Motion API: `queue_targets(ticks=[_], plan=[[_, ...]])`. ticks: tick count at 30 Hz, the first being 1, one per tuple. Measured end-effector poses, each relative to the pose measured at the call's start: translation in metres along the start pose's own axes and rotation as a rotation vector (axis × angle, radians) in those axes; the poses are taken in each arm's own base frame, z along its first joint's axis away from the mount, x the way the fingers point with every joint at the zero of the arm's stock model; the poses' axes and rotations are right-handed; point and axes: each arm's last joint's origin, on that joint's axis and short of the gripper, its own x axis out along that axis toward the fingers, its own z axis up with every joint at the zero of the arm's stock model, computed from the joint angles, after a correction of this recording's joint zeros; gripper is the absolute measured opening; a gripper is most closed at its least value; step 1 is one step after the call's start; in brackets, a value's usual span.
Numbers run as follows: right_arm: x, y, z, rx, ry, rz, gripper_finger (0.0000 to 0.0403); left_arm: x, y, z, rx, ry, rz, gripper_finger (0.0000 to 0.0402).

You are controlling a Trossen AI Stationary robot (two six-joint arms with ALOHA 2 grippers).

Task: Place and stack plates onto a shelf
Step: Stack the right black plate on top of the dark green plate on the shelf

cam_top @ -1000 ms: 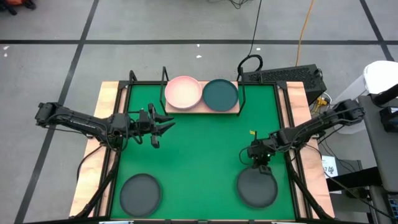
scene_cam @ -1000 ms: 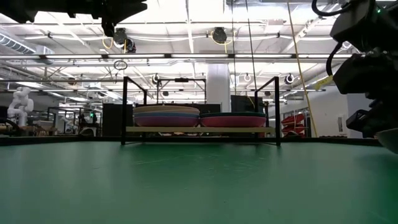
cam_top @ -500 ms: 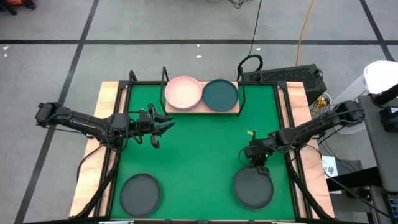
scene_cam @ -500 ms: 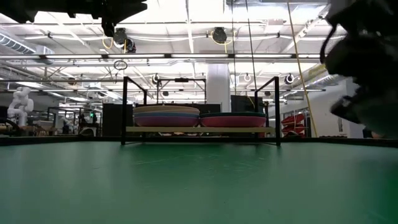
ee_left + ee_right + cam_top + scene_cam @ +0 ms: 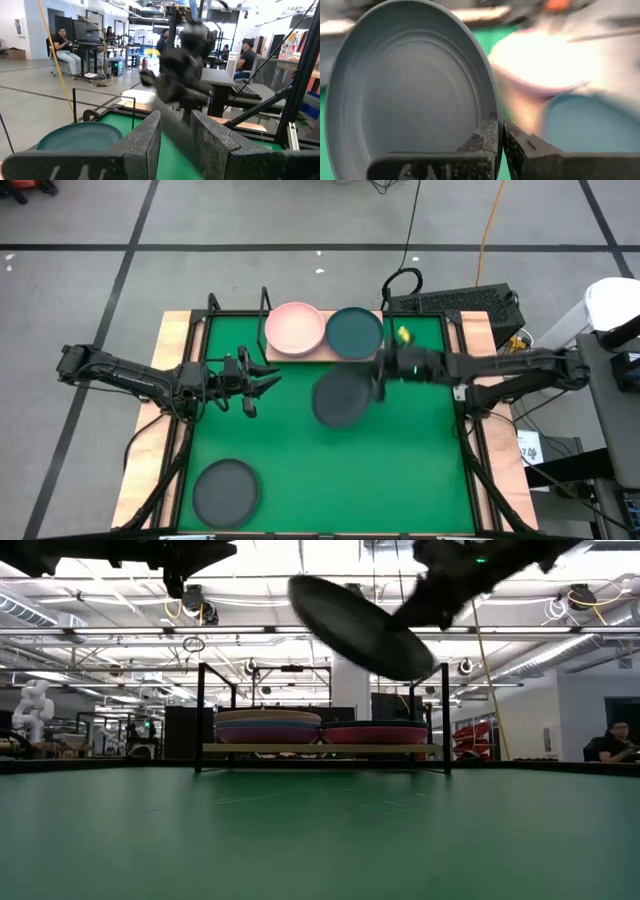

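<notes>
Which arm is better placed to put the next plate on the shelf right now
Right. The right gripper is shut on a dark grey plate held in the air just before the shelf. The left gripper is open and holds nothing.

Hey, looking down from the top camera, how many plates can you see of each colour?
Light pink plate: 1
Dark teal plate: 1
Dark grey plates: 2, one on the mat, one in the right gripper
Total: 4

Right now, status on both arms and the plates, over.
Right gripper shut on dark grey plate, airborne, tilted, near the shelf. Left gripper open, waiting at left. Second grey plate on mat.
</notes>
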Motion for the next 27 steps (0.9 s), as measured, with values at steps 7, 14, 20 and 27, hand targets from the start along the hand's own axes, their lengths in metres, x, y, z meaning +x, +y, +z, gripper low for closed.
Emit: queue_targets(ticks=[7,14,20,27], plan=[[0.001,-0.091,0.064,0.081,0.021,-0.186,0.0,0.0,0.0,0.0,0.016,-0.001,0.001,0.011],[0.029,-0.15,0.082,0.095,0.21,-0.164,0.0,0.0,0.0,0.001,0.026,-0.008,0.001,0.011],[0.062,-0.169,0.053,0.059,0.368,-0.168,0.0001,0.0,0.0,0.0,0.029,0.001,0.002,0.011],[0.08,-0.182,0.04,0.009,0.441,-0.34,0.0016,0.0,0.0,-0.001,0.033,0.012,0.002,0.011]])
